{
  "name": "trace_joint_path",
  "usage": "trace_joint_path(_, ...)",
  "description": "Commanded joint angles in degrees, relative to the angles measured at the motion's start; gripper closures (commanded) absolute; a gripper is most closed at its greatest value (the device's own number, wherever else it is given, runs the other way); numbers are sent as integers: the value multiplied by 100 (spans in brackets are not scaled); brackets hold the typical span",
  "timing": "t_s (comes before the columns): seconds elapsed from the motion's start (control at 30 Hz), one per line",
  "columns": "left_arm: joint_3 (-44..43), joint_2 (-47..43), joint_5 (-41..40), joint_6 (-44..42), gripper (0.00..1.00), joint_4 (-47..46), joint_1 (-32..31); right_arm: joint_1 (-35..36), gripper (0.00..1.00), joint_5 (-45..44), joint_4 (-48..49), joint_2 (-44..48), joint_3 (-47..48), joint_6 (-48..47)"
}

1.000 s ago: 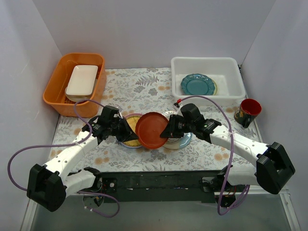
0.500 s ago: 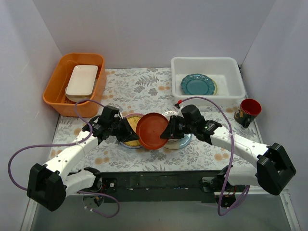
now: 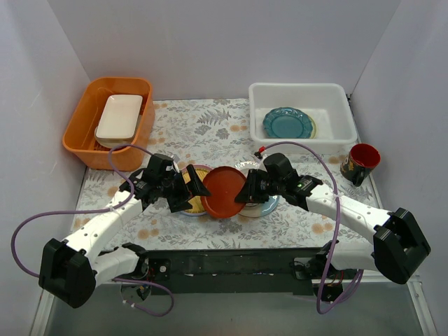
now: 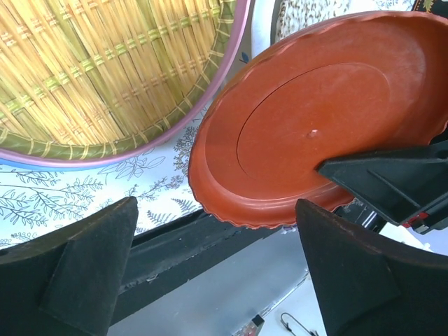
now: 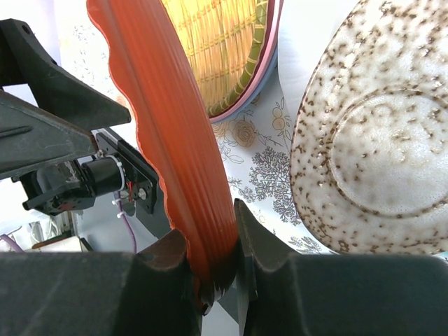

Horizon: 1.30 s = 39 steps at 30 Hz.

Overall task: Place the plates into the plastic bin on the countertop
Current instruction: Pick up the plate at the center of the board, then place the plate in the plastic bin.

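— Where is the red-brown plate [image 3: 224, 191]?
— Tilted, its rim pinched in my right gripper [image 5: 210, 260], well apart from the plastic bin [image 3: 301, 89], which holds a teal plate [image 3: 287, 122]. My left gripper [image 4: 215, 206] gapes wide, gripping nothing.

The top camera looks down from behind the arms on the whole counter [image 3: 210, 129]. Both wrist cameras sit close, facing each other across the red-brown plate [image 3: 224, 191], which all views share.
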State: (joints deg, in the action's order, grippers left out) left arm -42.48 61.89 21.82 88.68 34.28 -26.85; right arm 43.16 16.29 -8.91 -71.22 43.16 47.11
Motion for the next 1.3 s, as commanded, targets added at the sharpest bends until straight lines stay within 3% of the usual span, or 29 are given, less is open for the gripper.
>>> trace_joint_path(0.0,-120,-125,-64,-149,4,70,-22,26,99,-74,108,100,-35,-88)
trace_joint_path(0.57,-278,-405,-301,-185,2,52,-22,-193,99,23,-23,-164,492,-264)
trace_joint_path(1.27,-24,-555,-161,-185,2,-141,-22,-2090,99,1121,-462,-708,1853,-923)
